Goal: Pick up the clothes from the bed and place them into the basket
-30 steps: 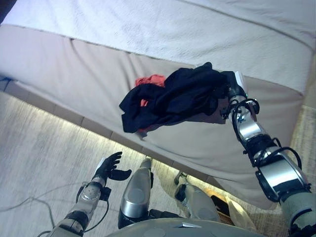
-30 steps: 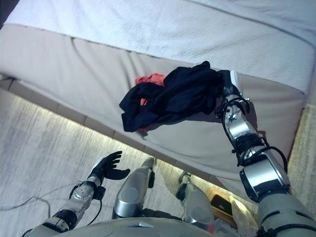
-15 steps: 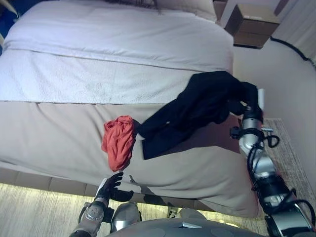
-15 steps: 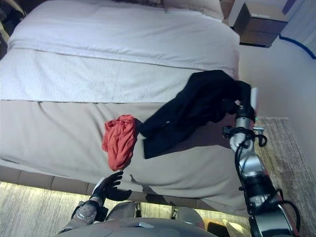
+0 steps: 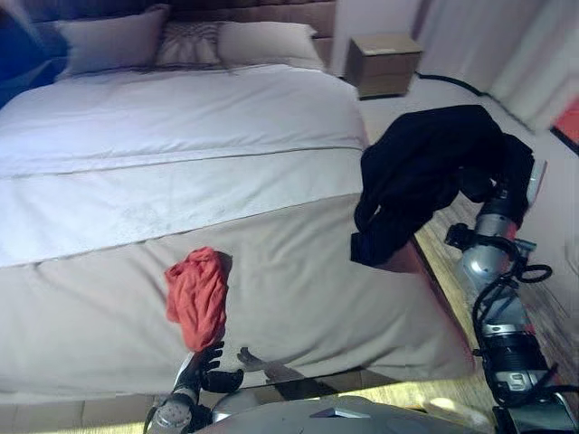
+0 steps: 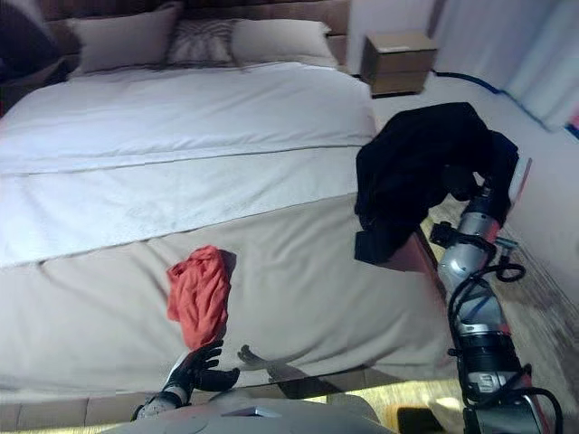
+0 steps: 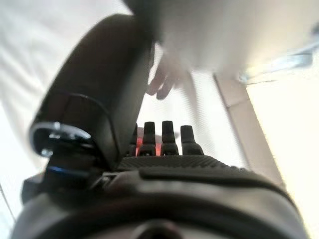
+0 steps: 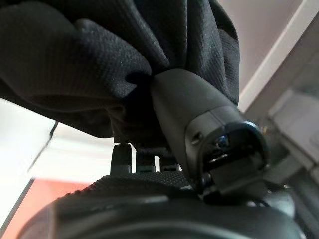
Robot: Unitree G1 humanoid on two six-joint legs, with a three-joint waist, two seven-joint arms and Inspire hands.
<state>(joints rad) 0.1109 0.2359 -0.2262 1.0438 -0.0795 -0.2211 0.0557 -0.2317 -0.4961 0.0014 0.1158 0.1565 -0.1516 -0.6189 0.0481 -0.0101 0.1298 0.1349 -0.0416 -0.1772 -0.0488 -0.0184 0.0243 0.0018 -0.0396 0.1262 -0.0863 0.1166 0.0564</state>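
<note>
A black garment (image 5: 425,172) hangs from my right hand (image 5: 507,174), which is shut on it and holds it in the air past the bed's right edge. In the right wrist view the black cloth (image 8: 99,69) is bunched over the thumb (image 8: 199,114). A red-orange garment (image 5: 196,294) lies crumpled on the beige cover near the bed's foot. My left hand (image 5: 204,369) is open and empty, low at the bed's foot, just below the red garment; its straight fingers (image 7: 164,139) show in the left wrist view.
The bed (image 5: 181,163) has a white sheet, a beige cover (image 5: 298,280) over its foot and pillows (image 5: 181,41) at the head. A wooden nightstand (image 5: 384,63) stands at the back right. Wood floor (image 6: 534,289) runs along the bed's right side.
The camera has swung, so the whole bed has shifted in view. My right hand has carried the black garment up off the bed and out past its right edge. The left hand stays low.
</note>
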